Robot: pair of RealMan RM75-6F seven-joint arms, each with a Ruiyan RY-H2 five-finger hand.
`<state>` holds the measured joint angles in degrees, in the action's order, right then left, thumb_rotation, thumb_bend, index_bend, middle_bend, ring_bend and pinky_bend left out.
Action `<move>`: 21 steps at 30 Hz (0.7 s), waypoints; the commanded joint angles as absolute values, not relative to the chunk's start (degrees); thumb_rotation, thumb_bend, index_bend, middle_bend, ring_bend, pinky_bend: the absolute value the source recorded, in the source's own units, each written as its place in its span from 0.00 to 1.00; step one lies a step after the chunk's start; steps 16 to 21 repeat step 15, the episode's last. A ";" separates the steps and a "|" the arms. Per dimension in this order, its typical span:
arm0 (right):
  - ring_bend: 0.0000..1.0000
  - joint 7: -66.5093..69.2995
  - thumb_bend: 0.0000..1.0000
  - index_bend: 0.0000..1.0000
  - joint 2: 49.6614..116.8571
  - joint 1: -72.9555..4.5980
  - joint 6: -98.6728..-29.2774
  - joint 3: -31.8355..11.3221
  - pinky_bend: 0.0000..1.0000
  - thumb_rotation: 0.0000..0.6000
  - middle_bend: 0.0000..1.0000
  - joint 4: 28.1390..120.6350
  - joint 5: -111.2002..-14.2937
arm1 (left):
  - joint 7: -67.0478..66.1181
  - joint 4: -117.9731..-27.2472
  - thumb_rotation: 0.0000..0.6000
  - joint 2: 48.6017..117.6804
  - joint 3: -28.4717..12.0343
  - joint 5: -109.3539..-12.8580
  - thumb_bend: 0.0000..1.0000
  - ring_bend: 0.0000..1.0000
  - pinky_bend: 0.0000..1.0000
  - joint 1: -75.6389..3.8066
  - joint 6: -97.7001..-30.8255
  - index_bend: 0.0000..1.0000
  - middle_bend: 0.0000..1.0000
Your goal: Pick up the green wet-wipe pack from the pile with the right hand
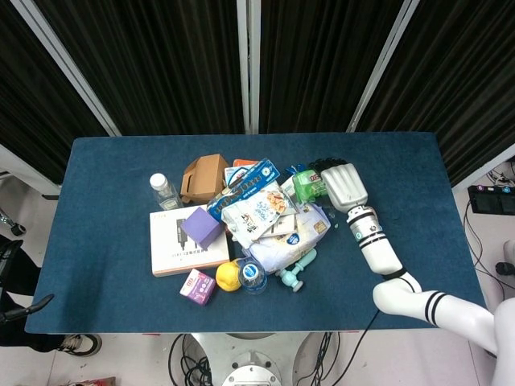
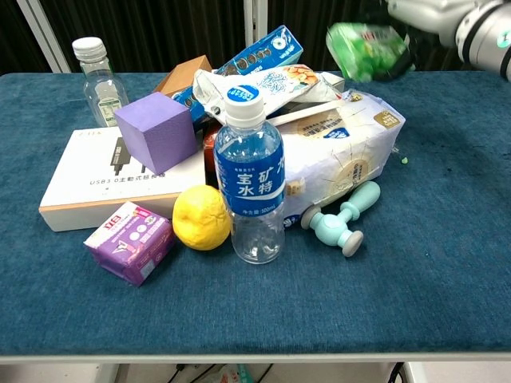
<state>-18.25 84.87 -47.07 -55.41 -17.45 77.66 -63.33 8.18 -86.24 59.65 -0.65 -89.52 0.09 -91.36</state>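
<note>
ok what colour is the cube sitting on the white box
Purple; the cube on the white box shows best in the chest view.

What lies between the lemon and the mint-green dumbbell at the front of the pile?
In the chest view, the water bottle stands upright between the lemon and the mint-green dumbbell, touching the lemon.

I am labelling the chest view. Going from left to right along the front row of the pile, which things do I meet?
Purple pack → lemon → water bottle → mint handle-shaped toy.
</note>
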 commanded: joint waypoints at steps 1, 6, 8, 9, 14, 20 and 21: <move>0.57 -18.43 0.40 0.78 81.03 -47.83 -59.71 -20.16 0.72 1.00 0.67 86.85 -67.44 | 8.14 -86.39 0.48 59.59 -0.64 -89.52 0.06 0.14 0.25 0.27 -91.62 0.09 0.11; 0.57 -20.03 0.40 0.79 82.38 -49.70 -61.49 -19.96 0.72 1.00 0.67 93.21 -71.40 | 8.26 -86.73 0.48 59.36 -0.42 -89.56 0.06 0.14 0.25 0.90 -92.34 0.09 0.11; 0.57 -21.00 0.40 0.79 83.68 -50.45 -61.89 -19.54 0.72 1.00 0.67 94.33 -72.37 | 8.41 -86.68 0.48 59.26 -0.31 -89.59 0.06 0.14 0.25 1.20 -92.67 0.09 0.11; 0.57 -21.40 0.40 0.79 84.30 -50.74 -62.04 -19.35 0.72 1.00 0.67 94.46 -72.69 | 8.47 -86.59 0.48 59.21 -0.27 -89.55 0.06 0.14 0.25 1.32 -92.75 0.09 0.11; 0.57 -21.68 0.40 0.79 87.50 -51.43 -63.36 -18.40 0.72 1.00 0.67 93.25 -74.09 | 9.36 -85.80 0.49 59.16 -0.18 -89.40 0.06 0.14 0.25 1.88 -93.29 0.09 0.11; 0.57 -21.54 0.40 0.79 87.79 -51.48 -63.47 -18.32 0.72 1.00 0.67 92.95 -74.23 | 9.54 -85.60 0.49 59.15 -0.18 -89.34 0.06 0.14 0.25 1.93 -93.30 0.09 0.11; 0.57 -21.54 0.40 0.79 87.79 -51.48 -63.47 -18.32 0.72 1.00 0.67 92.95 -74.23 | 9.54 -85.60 0.49 59.15 -0.18 -89.34 0.06 0.14 0.25 1.93 -93.30 0.09 0.11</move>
